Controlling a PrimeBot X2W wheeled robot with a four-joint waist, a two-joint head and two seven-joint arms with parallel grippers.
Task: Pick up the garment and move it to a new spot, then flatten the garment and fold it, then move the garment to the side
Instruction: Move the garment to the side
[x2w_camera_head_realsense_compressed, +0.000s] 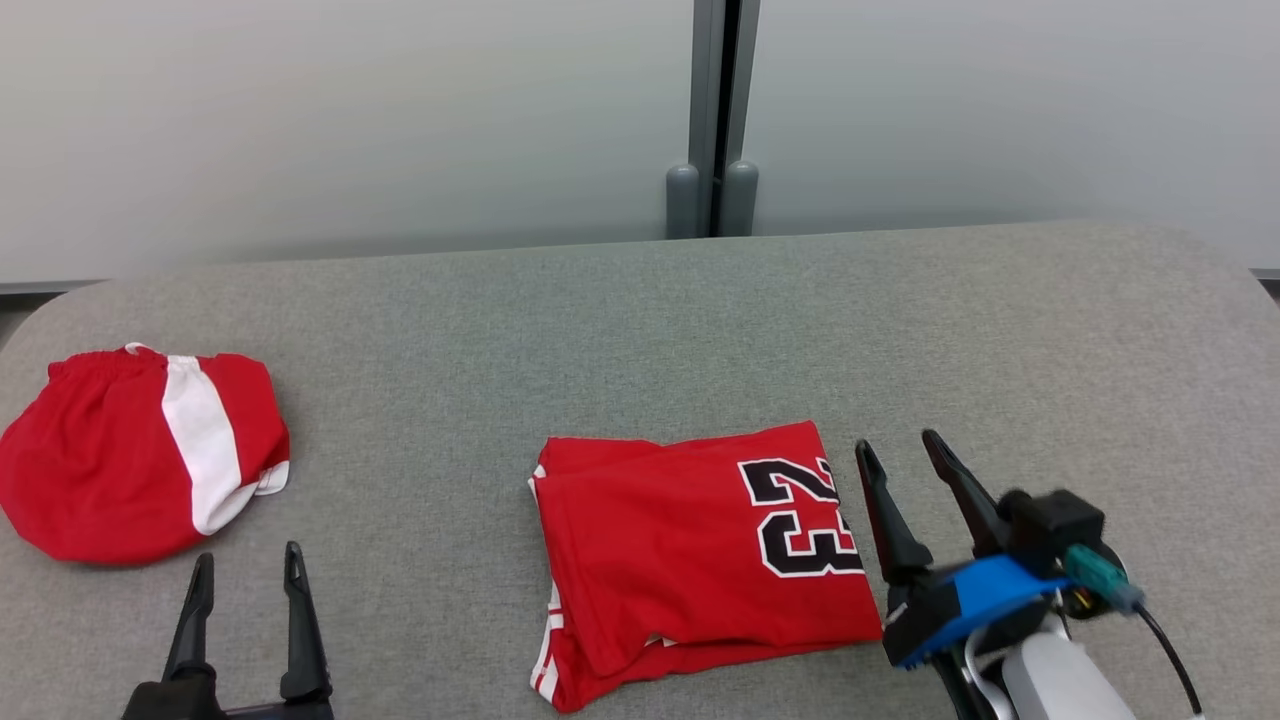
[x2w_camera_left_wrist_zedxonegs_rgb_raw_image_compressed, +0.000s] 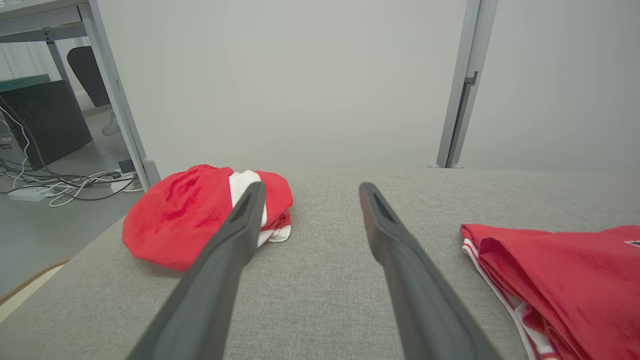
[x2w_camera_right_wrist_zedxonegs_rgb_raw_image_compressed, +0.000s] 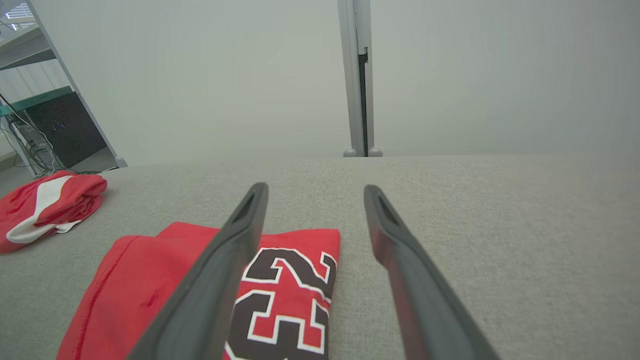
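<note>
The folded red jersey (x2w_camera_head_realsense_compressed: 690, 560), its 23 showing, lies flat on the grey padded table (x2w_camera_head_realsense_compressed: 640, 320), toward the near edge. At its 3 o'clock, just beside the cloth, the right gripper (x2w_camera_head_realsense_compressed: 896, 441) holds nothing, jaws spread. At 9 o'clock, well apart, the left gripper (x2w_camera_head_realsense_compressed: 248, 554) is likewise spread and empty. Bundled red-and-white shorts (x2w_camera_head_realsense_compressed: 130, 450) sit at 10 o'clock near the table's rounded left corner. A grey post (x2w_camera_head_realsense_compressed: 712, 120) splits the pale wall at 12 o'clock. Open tabletop runs from 12 to 2 o'clock.
</note>
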